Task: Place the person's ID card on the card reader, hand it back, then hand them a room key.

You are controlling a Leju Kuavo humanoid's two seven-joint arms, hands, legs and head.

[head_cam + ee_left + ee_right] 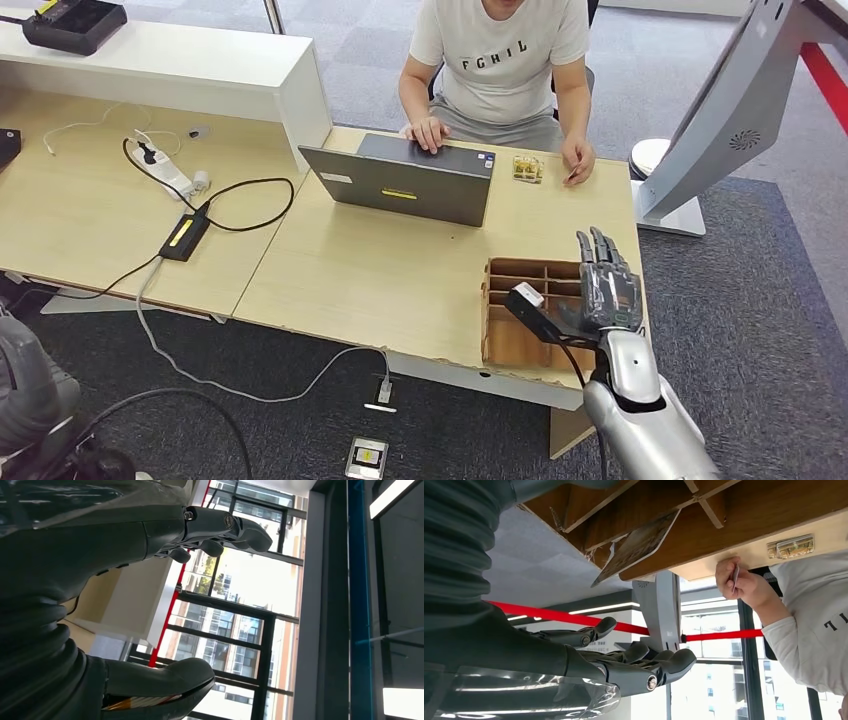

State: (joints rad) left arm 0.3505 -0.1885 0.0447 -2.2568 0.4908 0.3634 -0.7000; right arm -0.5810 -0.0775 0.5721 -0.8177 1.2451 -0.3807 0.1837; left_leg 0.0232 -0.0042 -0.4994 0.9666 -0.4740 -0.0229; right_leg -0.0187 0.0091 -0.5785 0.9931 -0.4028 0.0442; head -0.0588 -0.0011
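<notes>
Right hand [606, 288] empty, fingers [644, 665] spread, over wooden divider box [520, 300] on bench [380, 270]. Reach toward ID card [735, 575] in person's hand [577, 160]; pinch edge lightly.

Our right hand [607, 285] hovers over the brown wooden divided box [520, 300] at the desk's near right edge, fingers [598, 250] extended toward the person. Beyond the fingertips, the person's hand [577, 160] pinches a thin card [735, 573], beside a small yellow-patterned tile [527, 168]. Left of the fingers sits the open grey laptop [410, 180].
</notes>
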